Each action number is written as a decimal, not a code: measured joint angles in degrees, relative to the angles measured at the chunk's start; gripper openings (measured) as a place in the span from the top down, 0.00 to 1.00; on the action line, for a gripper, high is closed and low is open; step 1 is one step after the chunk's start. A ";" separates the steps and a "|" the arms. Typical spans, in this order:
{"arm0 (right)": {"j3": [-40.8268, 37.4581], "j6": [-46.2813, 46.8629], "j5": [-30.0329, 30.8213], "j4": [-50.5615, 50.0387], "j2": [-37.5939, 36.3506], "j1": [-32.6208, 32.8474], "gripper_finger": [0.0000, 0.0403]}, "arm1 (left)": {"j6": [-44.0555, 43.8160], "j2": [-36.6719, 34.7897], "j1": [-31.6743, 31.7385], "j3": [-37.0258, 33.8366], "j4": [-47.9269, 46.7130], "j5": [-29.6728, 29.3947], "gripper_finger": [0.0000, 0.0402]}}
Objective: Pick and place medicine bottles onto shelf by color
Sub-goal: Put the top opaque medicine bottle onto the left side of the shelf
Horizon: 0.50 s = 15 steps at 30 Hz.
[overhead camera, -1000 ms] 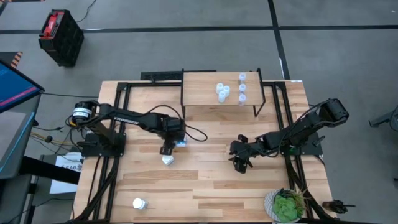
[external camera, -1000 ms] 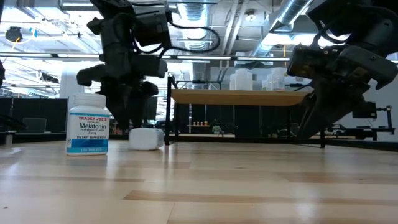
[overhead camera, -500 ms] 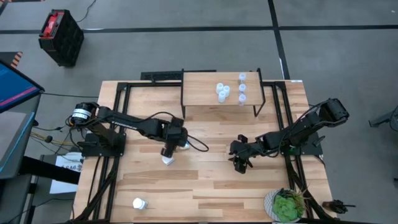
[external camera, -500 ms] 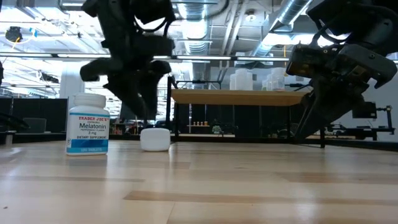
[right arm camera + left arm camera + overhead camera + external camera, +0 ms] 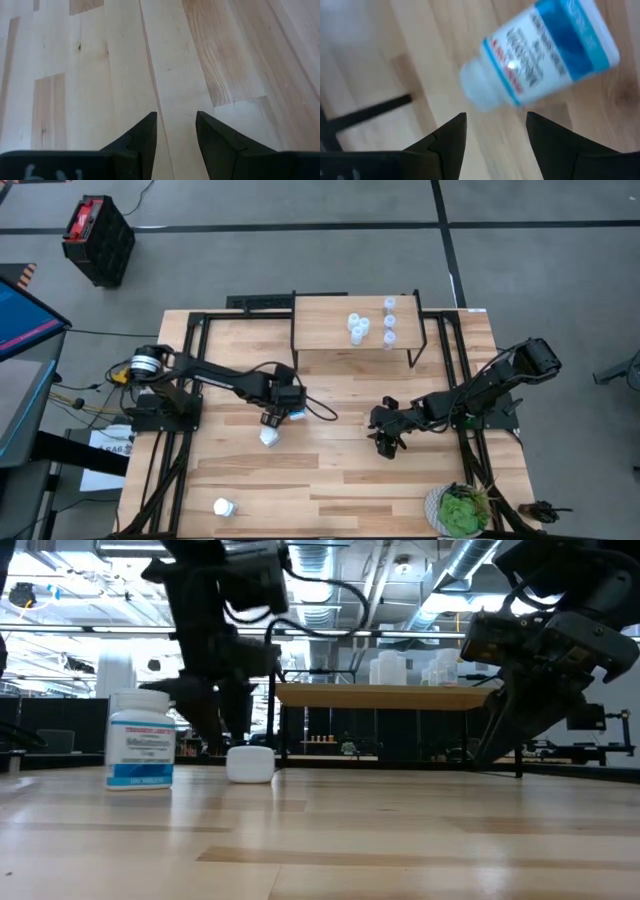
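- The left gripper point(image 5: 273, 419) hangs low over the middle-left of the table, jaws apart and holding nothing; in its wrist view the two dark fingers point(image 5: 451, 135) stand open with bare wood between them.
- Just beyond those fingertips lies a toppled white bottle with a blue-and-red label point(image 5: 540, 55). In the high view it shows as a blue-labelled bottle point(image 5: 269, 437) partly hidden at the right of the gripper, not between the jaws. Its long axis runs slantwise across the gap, cap end nearest the fingers, so by my judgement the jaws must shift toward it before closing.
- The right gripper point(image 5: 385, 443) waits right of centre, jaws apart over bare planks, well apart from any bottle; the left arm is clearly the nearer one.
- A second white bottle point(image 5: 223, 507) stands upright near the table's near-left edge, the one with the blue label in the low view point(image 5: 141, 739).
- Count on the table: three white bottles.
- Count on the shelf point(image 5: 320, 330) at the far edge: five or six small pale bottles point(image 5: 358, 327), in a cluster and a column; I cannot tell the exact number.
- A green potted plant point(image 5: 461, 510) sits at the near-right corner.
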 joint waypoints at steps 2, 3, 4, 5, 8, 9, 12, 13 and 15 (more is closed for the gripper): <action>0.00 -0.02 -0.01 -0.14 0.00 0.00 0.61 | 0.07 2.02 -0.45 0.79 0.61 0.06 0.52; 0.00 -0.01 -0.01 -0.04 0.00 0.00 0.61 | -0.28 2.52 -0.73 1.04 0.33 0.34 0.52; 0.00 -0.01 -0.01 -0.03 0.00 0.00 0.61 | -0.81 2.99 -0.88 1.38 -0.20 1.28 0.52; 0.00 -0.02 -0.01 -0.11 0.01 0.00 0.61 | -1.11 3.68 -1.02 2.07 0.38 2.24 0.52; 0.00 -0.01 -0.01 -0.03 0.02 0.00 0.61 | -2.35 4.08 -1.62 3.19 0.79 5.53 0.52; 0.00 -0.02 -0.01 -0.12 0.02 0.00 0.61 | -2.75 4.20 -1.81 3.69 1.70 6.54 0.52; 0.00 -0.02 -0.01 0.02 0.02 0.00 0.61 | -4.26 4.25 -2.42 5.33 1.65 9.18 0.52; 0.00 -0.02 -0.01 -0.12 0.02 0.00 0.61 | -5.11 4.27 -2.57 5.96 1.82 10.10 0.52; 0.00 -0.02 -0.01 -0.14 0.02 0.00 0.61 | -7.44 4.25 -2.88 6.83 3.24 12.21 0.52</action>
